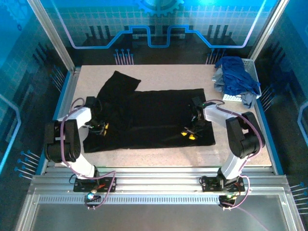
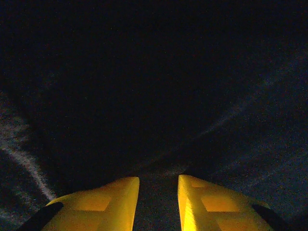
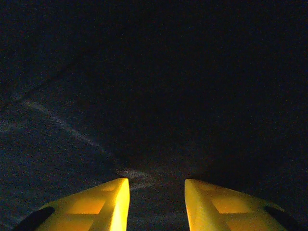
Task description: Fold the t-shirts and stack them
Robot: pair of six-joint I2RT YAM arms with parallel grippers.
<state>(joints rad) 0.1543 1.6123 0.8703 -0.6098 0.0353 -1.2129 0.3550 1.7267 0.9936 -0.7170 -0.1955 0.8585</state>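
Black t-shirt point(image 1: 154, 115) is spread on tabletop point(image 1: 173, 77); just over its cloth are left hand point(image 1: 102, 128) and right hand point(image 1: 188, 133), fingers narrowly apart.

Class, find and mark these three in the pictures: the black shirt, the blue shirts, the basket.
black shirt point(image 1: 159, 113): top view, middle of its spread body.
blue shirts point(image 1: 237, 76): top view, middle of the crumpled heap.
basket point(image 1: 250, 63): top view, far right corner of its rim.
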